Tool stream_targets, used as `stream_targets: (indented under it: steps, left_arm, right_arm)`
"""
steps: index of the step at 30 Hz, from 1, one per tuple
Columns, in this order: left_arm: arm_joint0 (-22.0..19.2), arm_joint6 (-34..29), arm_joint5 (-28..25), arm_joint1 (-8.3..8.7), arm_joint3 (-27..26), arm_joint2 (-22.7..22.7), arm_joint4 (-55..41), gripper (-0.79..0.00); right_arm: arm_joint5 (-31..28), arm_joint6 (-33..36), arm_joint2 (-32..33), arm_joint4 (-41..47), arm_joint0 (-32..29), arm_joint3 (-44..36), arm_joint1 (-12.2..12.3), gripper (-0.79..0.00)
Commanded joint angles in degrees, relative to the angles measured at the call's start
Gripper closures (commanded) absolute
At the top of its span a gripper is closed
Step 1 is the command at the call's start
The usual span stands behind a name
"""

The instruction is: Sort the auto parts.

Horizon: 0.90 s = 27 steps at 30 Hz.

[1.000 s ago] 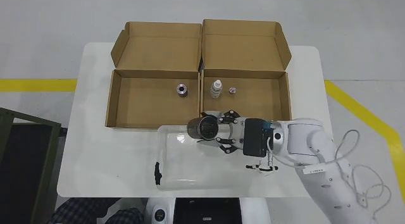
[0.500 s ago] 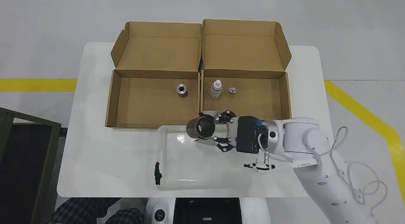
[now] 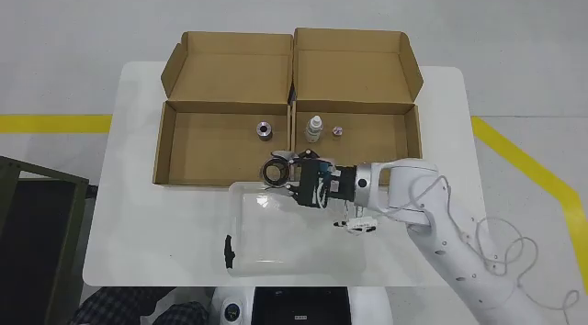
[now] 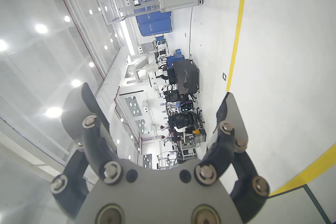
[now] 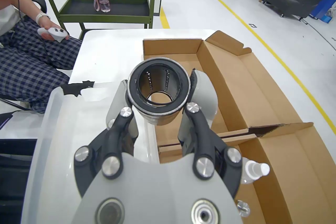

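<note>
Right gripper (image 3: 279,172) has carried the bearing (image 5: 158,89) from the tray (image 3: 266,238) to the front wall of the left box (image 3: 161,151), jaws clamped on it. Descending here, it could clip the cardboard.

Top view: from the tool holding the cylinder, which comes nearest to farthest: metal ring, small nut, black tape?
From the right tool gripping the cylinder:
1. metal ring, in the left box.
2. small nut, in the right box.
3. black tape, on the clear bin edge.

Brown cardboard boxes (image 3: 202,146); white table (image 3: 138,215); silver bearing (image 5: 160,117), black rim; white bottle (image 3: 315,126); clear bin (image 3: 276,242), black tape patch (image 3: 228,252).
</note>
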Motion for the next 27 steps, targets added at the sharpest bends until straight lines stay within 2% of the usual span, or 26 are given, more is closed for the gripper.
stream_targets:
  steps: [1,16,27]
  left_arm:
    - [0.0,0.0,0.0,0.0,0.0,0.0,0.0,-0.785]
    - [0.0,0.0,0.0,0.0,0.0,0.0,0.0,-0.785]
    - [0.0,0.0,0.0,0.0,0.0,0.0,0.0,-0.785]
  right_arm:
    - [1.08,1.09,-1.23,-0.88,1.52,0.79,-0.33,0.0]
    - [6.93,7.04,-12.07,-2.32,13.27,12.68,-4.31,0.0]
    - [8.59,8.57,-16.87,-3.02,18.57,20.31,-7.05,0.0]
